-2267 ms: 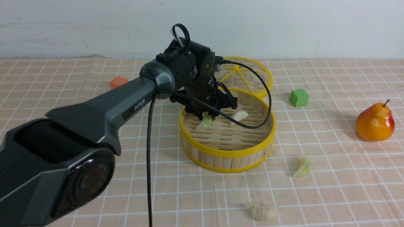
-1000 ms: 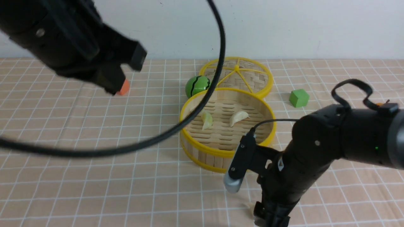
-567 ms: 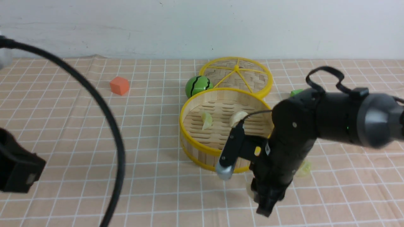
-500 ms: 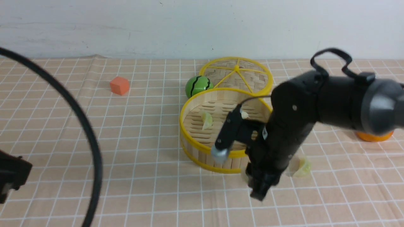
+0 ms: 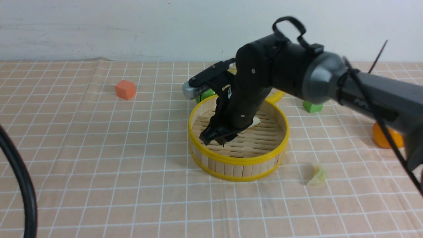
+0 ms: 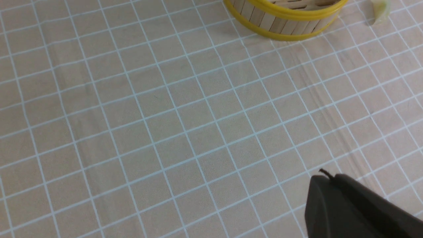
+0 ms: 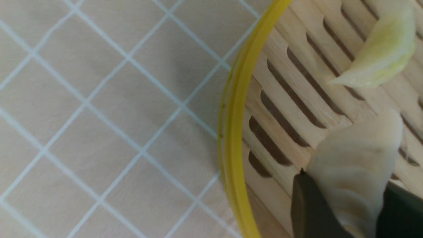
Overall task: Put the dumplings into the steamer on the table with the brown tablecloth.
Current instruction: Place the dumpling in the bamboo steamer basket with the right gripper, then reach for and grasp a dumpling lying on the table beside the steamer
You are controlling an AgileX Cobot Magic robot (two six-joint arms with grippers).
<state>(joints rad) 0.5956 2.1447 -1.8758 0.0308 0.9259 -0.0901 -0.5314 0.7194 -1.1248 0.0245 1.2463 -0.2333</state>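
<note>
The steamer (image 5: 238, 162) stands mid-table on the brown tablecloth (image 5: 99, 148). My right gripper (image 5: 216, 136) reaches down inside its left part. In the right wrist view that gripper (image 7: 348, 185) is shut on a cream dumpling (image 7: 357, 165) held just above the slats. A pale green dumpling (image 7: 380, 56) lies on the slats beyond it. Another cream dumpling (image 5: 255, 121) shows past the arm inside the basket. One greenish dumpling (image 5: 316, 175) lies on the cloth to the steamer's right. My left gripper (image 6: 325, 178) is shut and empty, above bare cloth short of the steamer (image 6: 284, 23).
The woven lid (image 5: 277, 96) lies behind the steamer, mostly hidden by the arm, beside a green striped ball (image 5: 205, 96). An orange cube (image 5: 125, 89) sits far left, a green cube (image 5: 312, 106) and a pear (image 5: 383, 138) to the right. A black cable (image 5: 19, 178) crosses the near left.
My right gripper shut on the dumpling near the front edge, lifted it and carried it back and left into the steamer. My left arm has drawn out of the front view.
</note>
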